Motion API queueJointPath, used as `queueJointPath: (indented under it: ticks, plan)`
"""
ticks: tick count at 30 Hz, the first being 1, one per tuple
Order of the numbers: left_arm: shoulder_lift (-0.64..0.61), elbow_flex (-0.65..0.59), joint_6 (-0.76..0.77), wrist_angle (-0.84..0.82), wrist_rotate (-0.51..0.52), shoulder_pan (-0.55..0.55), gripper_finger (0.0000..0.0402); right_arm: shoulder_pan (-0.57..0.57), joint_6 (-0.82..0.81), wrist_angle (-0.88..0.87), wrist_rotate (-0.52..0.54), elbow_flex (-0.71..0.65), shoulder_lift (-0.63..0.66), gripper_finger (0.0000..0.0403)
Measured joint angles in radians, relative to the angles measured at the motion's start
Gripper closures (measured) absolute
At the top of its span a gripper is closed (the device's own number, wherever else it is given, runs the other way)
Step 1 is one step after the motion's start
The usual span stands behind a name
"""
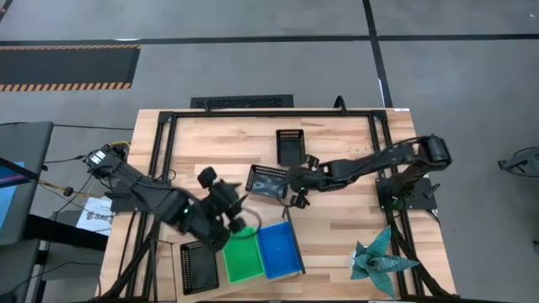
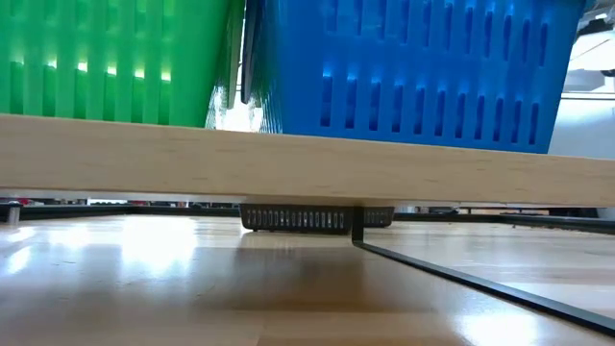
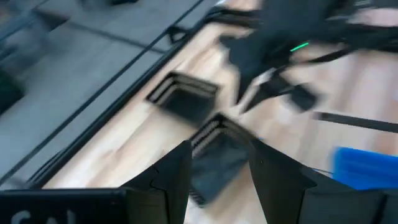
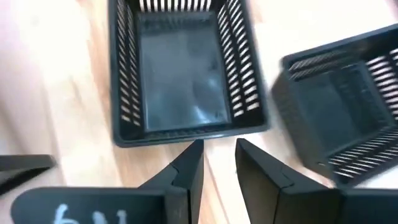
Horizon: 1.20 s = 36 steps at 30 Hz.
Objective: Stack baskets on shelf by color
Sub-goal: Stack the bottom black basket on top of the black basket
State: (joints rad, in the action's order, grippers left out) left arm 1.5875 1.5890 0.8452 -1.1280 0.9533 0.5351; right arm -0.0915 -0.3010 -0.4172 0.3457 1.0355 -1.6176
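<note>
A light-wood shelf [image 1: 290,268] sits at the table's near edge. On it, a green basket [image 1: 242,259] and a blue basket [image 1: 279,250] stand side by side; a black basket [image 1: 199,267] lies just left of the green one. Two more black baskets [image 1: 268,182] [image 1: 290,146] lie beyond the shelf. The left gripper [image 1: 238,209] hovers above the green basket, fingers parted, empty. The right gripper [image 1: 294,187] hangs between the two far baskets, fingers slightly apart, holding nothing.

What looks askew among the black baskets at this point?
One black basket in the table's middle sits rotated and tilted, unlike the square black basket behind it. The right tool hovers beside it. Nothing is spilled.
</note>
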Motion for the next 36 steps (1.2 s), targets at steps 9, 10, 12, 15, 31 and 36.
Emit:
queueJointPath:
  ticks: [9,10,12,15,31,36]
  plan:
    - [0.002,-0.181,-0.146,-0.030,-0.195,-0.251,0.0253,-0.124,-0.051,-0.120,0.001,0.000,0.166,0.0285]
    - [-0.001,-0.198,-0.147,-0.021,-0.217,-0.282,0.0253,-0.141,-0.068,-0.131,0.002,0.000,0.176,0.0285]
    - [-0.004,-0.238,-0.144,0.030,-0.252,-0.341,0.0253,-0.175,-0.096,-0.163,0.003,0.000,0.191,0.0285]
    - [-0.002,-0.291,-0.070,0.129,-0.257,-0.417,0.0253,-0.223,-0.116,-0.180,0.005,-0.001,0.191,0.0285]
    - [-0.002,-0.515,-0.143,0.605,-0.496,-0.593,0.0253,-0.356,-0.185,-0.232,0.105,-0.001,0.170,0.0285]
    - [0.005,-0.515,-0.221,0.586,-0.510,-0.605,0.0253,-0.361,-0.222,-0.238,0.106,-0.001,0.170,0.0285]
